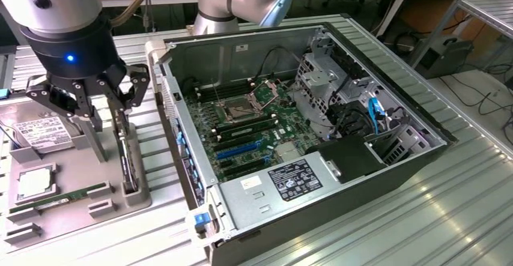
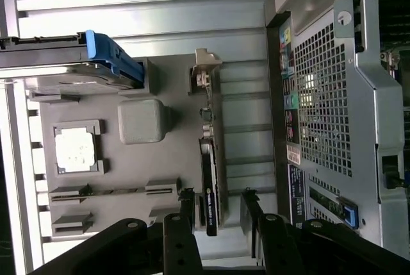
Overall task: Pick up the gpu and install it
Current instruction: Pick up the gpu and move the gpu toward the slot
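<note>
The gpu [image 2: 209, 185] stood on edge in a slot of the gray parts tray [image 2: 170, 153], just beside the open computer case [image 1: 240, 53]. We judged it light and stiff, but fragile at the fan and connector, so best pinched across its flat faces. The gripper [image 2: 218, 207] was spread apart, fingers straddling the card's end opposite the bracket.
</note>
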`<action>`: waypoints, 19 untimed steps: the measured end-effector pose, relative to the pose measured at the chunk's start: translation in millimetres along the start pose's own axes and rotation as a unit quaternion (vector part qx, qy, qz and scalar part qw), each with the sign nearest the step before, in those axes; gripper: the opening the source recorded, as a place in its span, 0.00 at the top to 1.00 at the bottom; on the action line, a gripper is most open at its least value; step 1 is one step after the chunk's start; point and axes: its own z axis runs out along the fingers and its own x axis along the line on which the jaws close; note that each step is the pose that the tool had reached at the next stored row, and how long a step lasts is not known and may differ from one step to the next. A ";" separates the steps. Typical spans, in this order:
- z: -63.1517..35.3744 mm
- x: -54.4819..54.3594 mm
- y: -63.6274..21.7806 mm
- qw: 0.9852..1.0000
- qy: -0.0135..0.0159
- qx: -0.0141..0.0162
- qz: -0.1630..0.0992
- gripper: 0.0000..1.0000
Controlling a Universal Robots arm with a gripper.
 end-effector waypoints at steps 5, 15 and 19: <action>11.2 0.1 -1.8 1.000 0.000 0.000 0.000 0.58; 31.0 0.5 -4.8 1.000 0.000 0.000 0.000 0.58; 40.5 0.7 -6.0 1.000 0.000 0.000 0.000 0.58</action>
